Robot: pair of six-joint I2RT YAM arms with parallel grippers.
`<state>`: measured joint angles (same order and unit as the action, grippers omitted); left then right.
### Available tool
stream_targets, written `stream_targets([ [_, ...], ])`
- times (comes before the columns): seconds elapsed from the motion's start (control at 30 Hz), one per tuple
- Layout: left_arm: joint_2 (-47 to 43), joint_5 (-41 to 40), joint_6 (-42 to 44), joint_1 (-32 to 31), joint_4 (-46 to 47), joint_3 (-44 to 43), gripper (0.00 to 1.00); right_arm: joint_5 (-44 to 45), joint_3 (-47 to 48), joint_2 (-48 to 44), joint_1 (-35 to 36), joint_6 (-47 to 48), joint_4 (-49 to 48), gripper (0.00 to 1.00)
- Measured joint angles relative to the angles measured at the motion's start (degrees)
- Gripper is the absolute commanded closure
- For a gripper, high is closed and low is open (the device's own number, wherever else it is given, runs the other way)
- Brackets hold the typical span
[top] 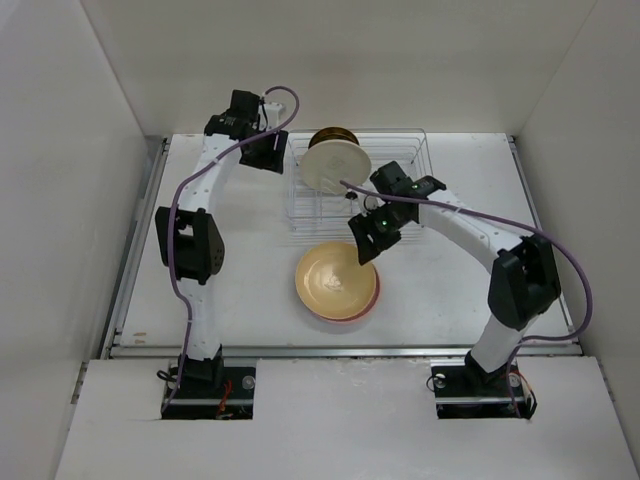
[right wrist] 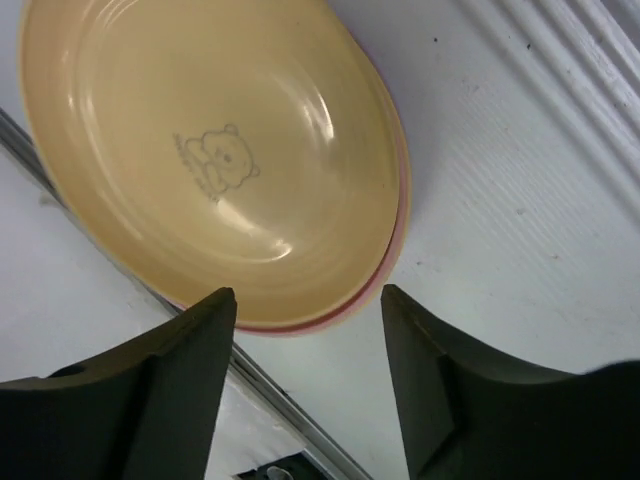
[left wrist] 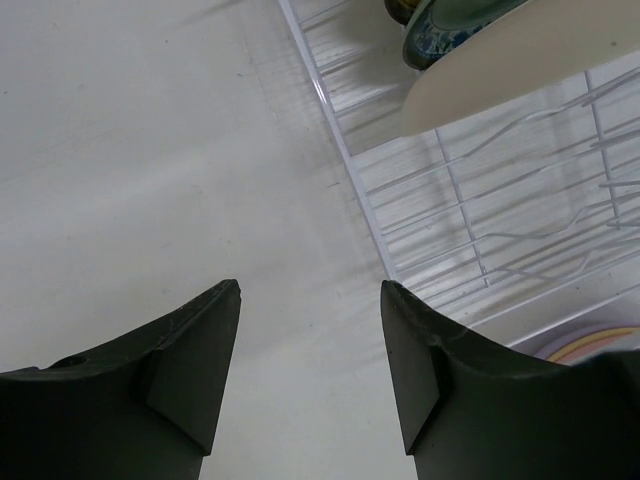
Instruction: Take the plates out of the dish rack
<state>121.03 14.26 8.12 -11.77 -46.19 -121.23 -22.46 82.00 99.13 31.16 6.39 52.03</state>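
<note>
Thin white wire forms the dish rack (top: 305,205), which is set near the far edge of the worktop, about midway along it. Three plates are stood on edge at its left end. A cream plate (top: 337,166) is in front, a small blue patterned plate (left wrist: 440,35) is just behind it, and a dark brown plate (top: 333,137) is nearest the far edge.

A yellow-orange plate (top: 335,280), printed with a small bear, is laid flat on a pink plate (right wrist: 401,205). This stack is in the middle of the worktop, just beside the rack on the side toward the near edge.

The right gripper (top: 362,245) is held over the stack's far right rim, between stack and rack. Its jaws are spread wide and nothing is held between them.

The left gripper (top: 268,157) is held just beside the rack's left side, toward the far left corner, above the bare table (left wrist: 150,150). Its jaws are likewise spread wide, with nothing gripped.
</note>
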Motion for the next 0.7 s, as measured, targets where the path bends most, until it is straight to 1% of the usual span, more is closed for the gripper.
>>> stream_targets([
  [0.07,0.0,-0.3,0.2,-0.5,0.0,0.0,0.45,0.8,0.1,0.3,0.5,-0.5,0.3,0.26],
  [0.27,0.0,-0.7,1.3,-1.9,-0.1,0.0,0.45,8.2,1.6,1.5,1.9,-2.9,1.0,0.25],
  [0.37,0.0,-0.8,3.3,-3.0,-0.1,0.0,0.45,11.9,2.7,0.7,2.0,-4.5,0.5,0.21],
  [0.4,0.0,-0.8,4.4,-3.4,-0.1,0.0,0.45,13.0,2.8,0.0,1.9,-5.2,-0.2,0.21],
  [0.53,0.0,-1.9,8.8,-6.5,1.6,0.0,0.43,17.6,2.8,-5.4,1.1,-8.9,-5.1,0.16],
  [0.63,0.0,-3.4,10.6,-9.1,5.0,0.0,0.40,23.8,3.4,-9.3,-0.9,-12.9,-9.8,0.14],
  [0.67,0.0,-3.7,11.0,-9.8,6.0,0.0,0.40,26.0,4.0,-9.7,-2.1,-14.0,-10.6,0.13],
  [0.7,0.1,-4.0,11.5,-10.4,7.2,0.0,0.38,28.7,5.4,-9.6,-3.7,-15.4,-11.5,0.11],
])
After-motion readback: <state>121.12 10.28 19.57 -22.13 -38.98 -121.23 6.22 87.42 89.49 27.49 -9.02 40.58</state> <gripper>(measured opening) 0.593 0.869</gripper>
